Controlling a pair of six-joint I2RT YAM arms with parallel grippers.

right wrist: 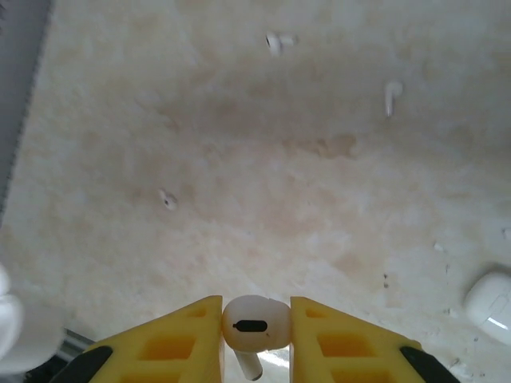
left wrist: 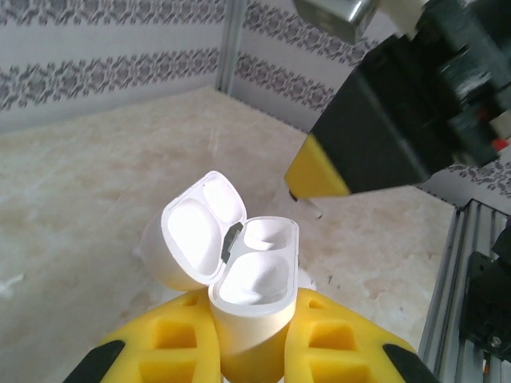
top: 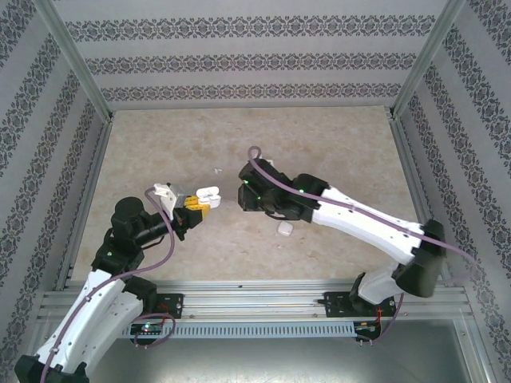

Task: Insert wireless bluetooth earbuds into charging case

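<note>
The left jaws are drawn in narrow on the lower body of the charging case (left wrist: 251, 315), gripping it from both sides. The case stands upright with its mouth facing away from the jaws. Its lid (left wrist: 194, 235) is swung open on the hinge and leans back to the left in the left wrist view. Both wells in the base are empty, and so are the two hollows in the lid.

The right jaws pinch one earbud (right wrist: 254, 321) by its rounded head (a dark oval slot on the head faces the wrist camera). Its long axis runs along the gap between the jaws, with the stem (right wrist: 249, 365) pointing toward the bottom of the right wrist view. From the left wrist view the stem tip pokes out under the yellow fingertip (left wrist: 318, 171), aimed down at the counter (top: 335, 144). It hangs just above and to the right of the open case and does not touch it.

Farther out, two loose earbuds (right wrist: 279, 41) (right wrist: 391, 96) lie on their sides on the counter, well apart from the jaws. A smaller white bit (right wrist: 167, 199) is too small to identify. A second case (top: 284, 229), closed, sits on the counter just beside the right arm.
</note>
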